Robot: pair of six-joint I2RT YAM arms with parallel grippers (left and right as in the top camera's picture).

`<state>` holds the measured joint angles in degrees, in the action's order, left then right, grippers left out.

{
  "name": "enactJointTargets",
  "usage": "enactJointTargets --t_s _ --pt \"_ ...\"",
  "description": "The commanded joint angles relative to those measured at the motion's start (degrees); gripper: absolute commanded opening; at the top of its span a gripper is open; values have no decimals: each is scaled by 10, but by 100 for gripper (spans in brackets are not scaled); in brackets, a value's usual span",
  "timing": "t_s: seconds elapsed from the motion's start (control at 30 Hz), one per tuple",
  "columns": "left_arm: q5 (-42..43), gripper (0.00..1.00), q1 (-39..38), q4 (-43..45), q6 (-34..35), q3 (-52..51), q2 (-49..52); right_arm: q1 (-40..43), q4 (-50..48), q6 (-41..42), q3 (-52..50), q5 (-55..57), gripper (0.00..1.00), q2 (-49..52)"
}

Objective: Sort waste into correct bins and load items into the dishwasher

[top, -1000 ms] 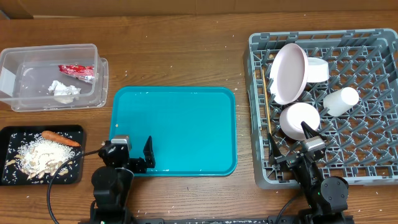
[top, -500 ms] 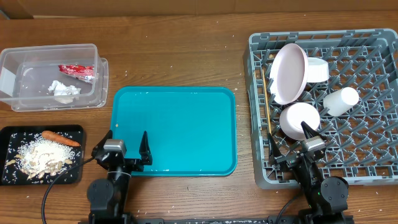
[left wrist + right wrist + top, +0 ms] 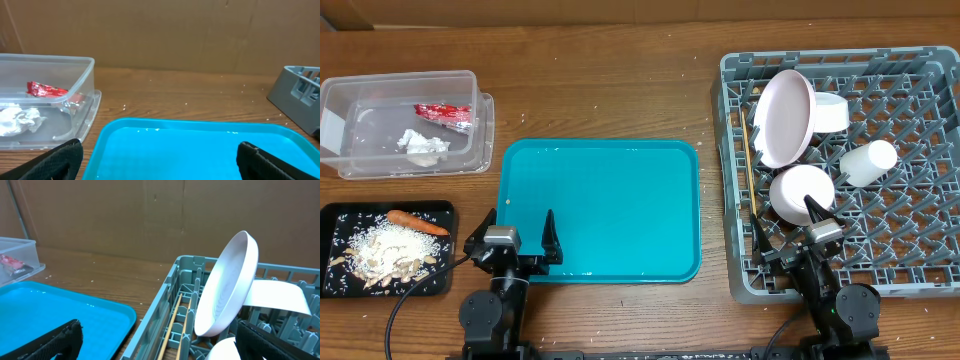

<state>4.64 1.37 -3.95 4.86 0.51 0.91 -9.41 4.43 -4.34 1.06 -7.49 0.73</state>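
Sorting looks finished, so the left gripper (image 3: 512, 245) and right gripper (image 3: 786, 232), jaws spread and empty, should park gently without nudging the rack (image 3: 840, 58) or teal tray (image 3: 610, 200).

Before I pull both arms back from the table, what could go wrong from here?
1. The large round white plate stands tilted in the grey plastic dish rack. The open right gripper hangs over the rack's near edge by a small white bowl, so a careless move might jolt them.
2. The open left gripper hovers well above the teal plastic tray at its near edge, so a swing that dips low could drag it.
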Motion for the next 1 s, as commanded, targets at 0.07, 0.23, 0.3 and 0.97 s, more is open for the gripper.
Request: enactJointTargets --t_s 0.07,0.23,0.3,0.97 --pt "-10 100 10 -2 -26 -2 -7 2 -2 -2 -6 1 100 -6" --pt "-10 100 22 -2 -26 -2 -7 2 -2 -2 -6 1 100 -6" --pt "-10 100 22 -2 -26 -2 -7 2 -2 -2 -6 1 100 -6" --pt "-10 100 22 -2 -26 -2 -7 2 -2 -2 -6 1 100 -6"
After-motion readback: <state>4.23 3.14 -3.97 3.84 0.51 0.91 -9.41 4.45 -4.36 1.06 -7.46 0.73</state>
